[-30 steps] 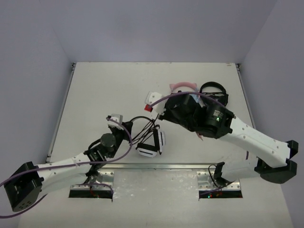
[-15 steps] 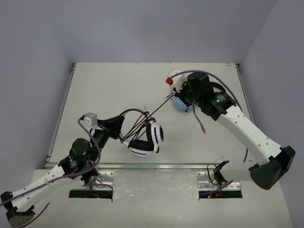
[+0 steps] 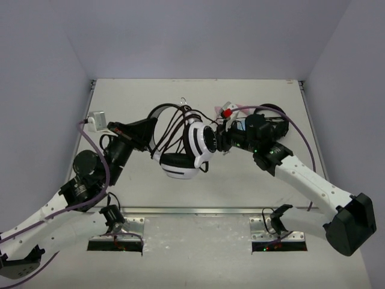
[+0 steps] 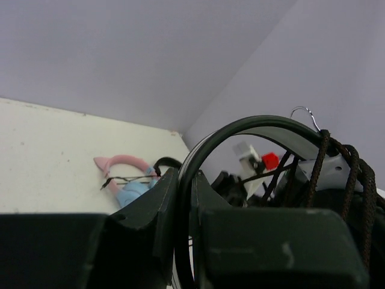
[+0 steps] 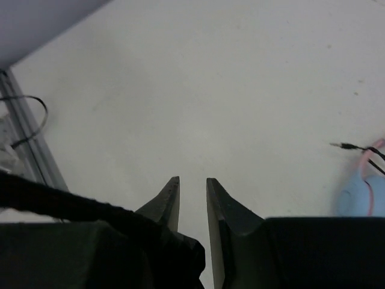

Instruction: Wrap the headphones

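The headphones [image 3: 194, 144], clamped at the headband by the closed left fingers [image 4: 150, 211], had been raised over mid-bench [image 3: 132, 99], and the narrowly parted right fingers [image 5: 165, 205], whose hold on the cable [image 3: 173, 123] could not be told, had been returned beside the ear cup, suggesting another wrap.

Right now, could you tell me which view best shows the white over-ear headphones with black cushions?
Top external: the whole white over-ear headphones show, cable looped over the headband. Left wrist shows only the headband arc in the left tool, cable wraps and part of an ear cup. Right wrist shows nothing clearly theirs.
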